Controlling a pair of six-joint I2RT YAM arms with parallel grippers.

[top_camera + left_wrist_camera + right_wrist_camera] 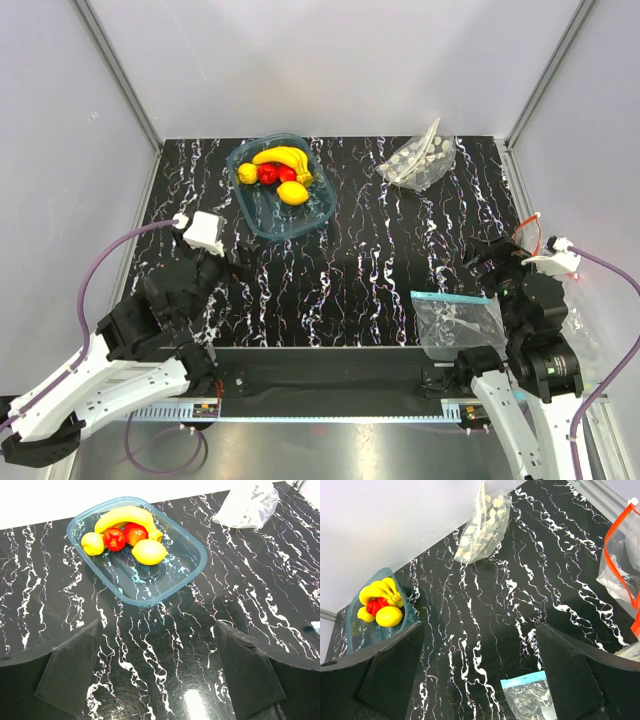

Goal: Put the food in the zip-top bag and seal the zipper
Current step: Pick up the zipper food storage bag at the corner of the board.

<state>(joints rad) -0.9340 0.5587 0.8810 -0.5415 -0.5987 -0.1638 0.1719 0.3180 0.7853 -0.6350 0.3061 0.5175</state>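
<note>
The food lies in a clear blue tray [292,216] at the back left: a banana bunch [285,157], two lemon pieces [292,192] and two red pieces [268,173]. The left wrist view shows the same tray [165,582] and banana [122,517]. The polka-dot zip-top bag [418,160] lies crumpled at the back right, also in the right wrist view [482,525]. I cannot make out its zipper strip. My left gripper [236,264] is open and empty, in front of the tray [155,672]. My right gripper [487,262] is open and empty above bare table [480,672].
A plain clear bag with a teal strip [455,320] lies flat at the front right, just below my right gripper [530,695]. Another clear bag with an orange strip [620,575] sits at the table's right edge. Grey walls enclose the black marbled table [370,260].
</note>
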